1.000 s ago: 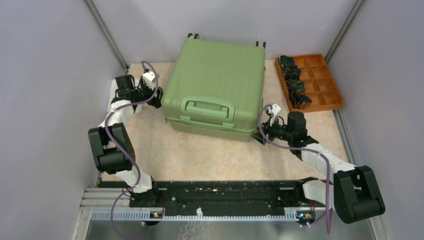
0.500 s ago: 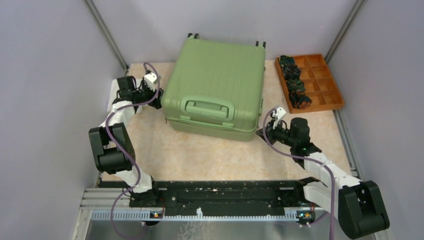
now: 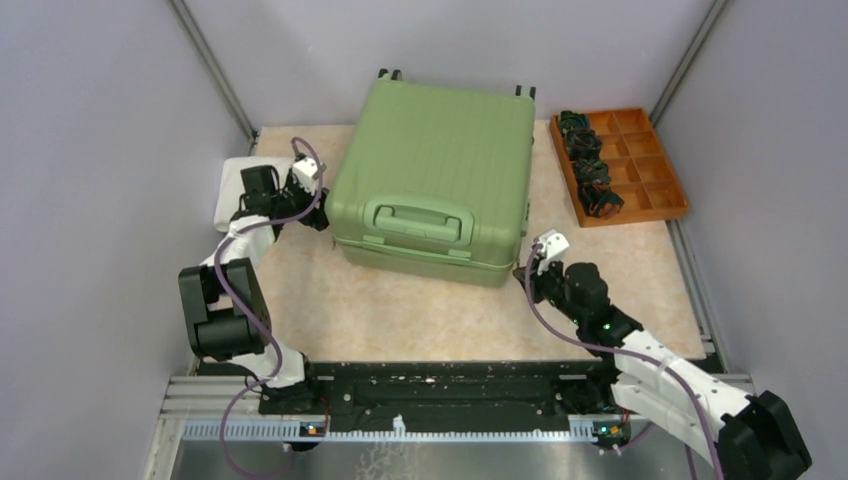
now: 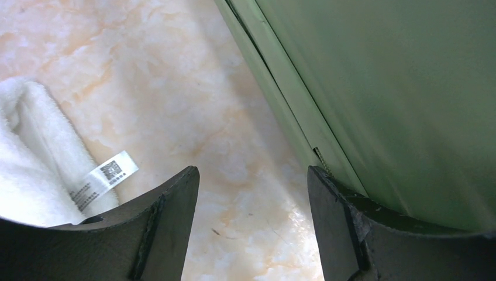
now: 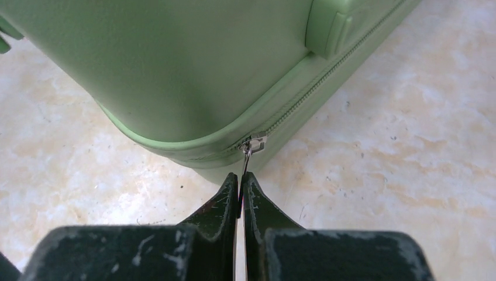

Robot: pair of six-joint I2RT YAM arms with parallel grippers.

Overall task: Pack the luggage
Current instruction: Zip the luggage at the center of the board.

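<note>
The metal zipper pull (image 5: 247, 157) of the light-green hard-shell suitcase (image 3: 435, 150), visible only wrist-side, is pinched by the outstretched right gripper (image 5: 240, 187); the left gripper (image 4: 251, 175) is held spread.

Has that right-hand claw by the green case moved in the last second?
Yes. The right gripper, shut on the zipper pull of the luggage, has drawn back toward the near table edge, farther from the orange tray.

Closed green luggage (image 3: 435, 150), orange tray (image 3: 655, 172) beside
</note>
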